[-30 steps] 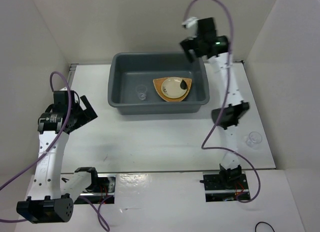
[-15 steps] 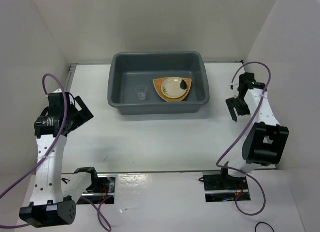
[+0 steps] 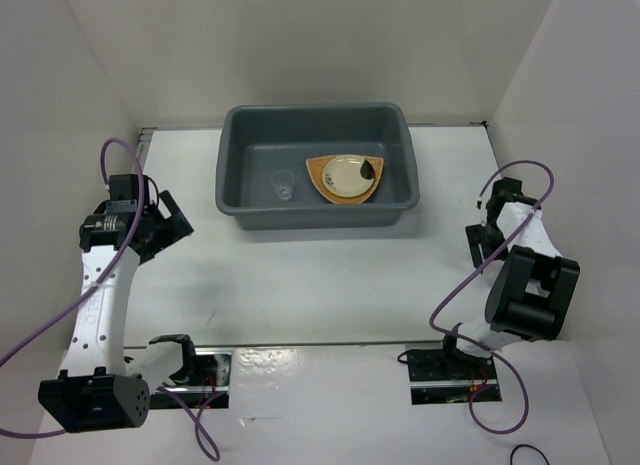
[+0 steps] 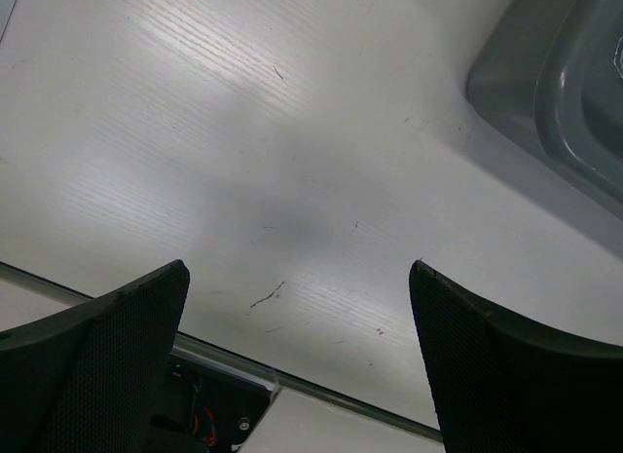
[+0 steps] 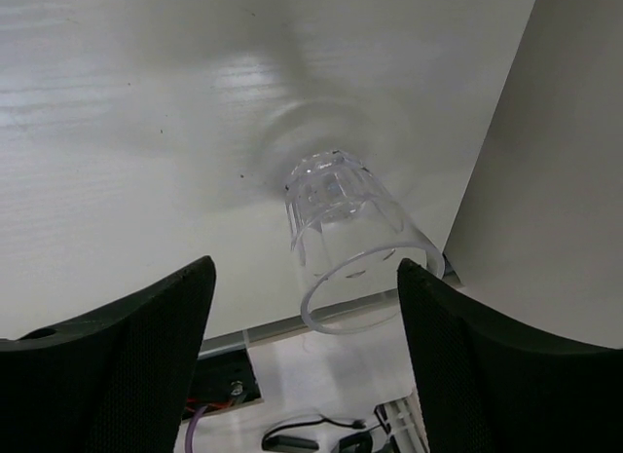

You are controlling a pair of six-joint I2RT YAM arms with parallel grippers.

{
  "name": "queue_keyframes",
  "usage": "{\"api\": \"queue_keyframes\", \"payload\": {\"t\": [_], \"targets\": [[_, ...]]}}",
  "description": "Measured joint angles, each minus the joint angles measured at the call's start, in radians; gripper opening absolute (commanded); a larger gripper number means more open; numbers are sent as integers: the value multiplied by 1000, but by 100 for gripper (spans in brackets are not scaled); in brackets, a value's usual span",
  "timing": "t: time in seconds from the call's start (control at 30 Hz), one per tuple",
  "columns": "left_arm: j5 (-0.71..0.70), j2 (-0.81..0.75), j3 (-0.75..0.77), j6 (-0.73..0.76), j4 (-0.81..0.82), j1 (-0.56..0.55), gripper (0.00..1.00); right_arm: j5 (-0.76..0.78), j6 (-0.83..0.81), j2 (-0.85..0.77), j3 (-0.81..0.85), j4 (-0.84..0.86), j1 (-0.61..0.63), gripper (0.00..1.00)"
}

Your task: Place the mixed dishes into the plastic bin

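Note:
The grey-blue plastic bin [image 3: 236,175] stands at the back middle of the table; its corner shows in the left wrist view [image 4: 555,73]. Inside lie the orange-brown woven plate [image 3: 320,175] with the cream saucer [image 3: 347,175] on it, and a small clear cup [image 3: 284,191]. The lime-green plate is out of view. My right gripper [image 3: 480,251] is open at the table's right side. In its wrist view the gripper [image 5: 304,276] is just above a second clear cup [image 5: 341,219] standing upright; my arm hides this cup in the top view. My left gripper [image 3: 170,230] [image 4: 297,270] is open and empty over bare table left of the bin.
White walls close in the table on the left, back and right; the right wall [image 5: 574,161] is close beside the cup. The table's front edge with a metal strip [image 4: 321,395] and the arm bases [image 3: 445,370] lies near.
My right arm has swung from above the bin's far right corner down to the table's right side, over the clear cup. My left arm has shifted only slightly.

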Motion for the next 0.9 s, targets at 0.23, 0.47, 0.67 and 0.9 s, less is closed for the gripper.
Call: {"api": "queue_keyframes", "payload": {"t": [0.23,0.47,0.67,0.9], "targets": [[0,0,0,0,0,0,100,-45,-34,64,-11,31,-42,22],[-1,0,0,-2,-1,0,100,-160,-48,162,169,-59,-66,0],[-1,-1,0,-2,0,-1,100,-232,-18,161,710,-160,142,0],[-2,12,0,-4,-1,10,100,-331,4,414,1435,-192,654,5]]}}
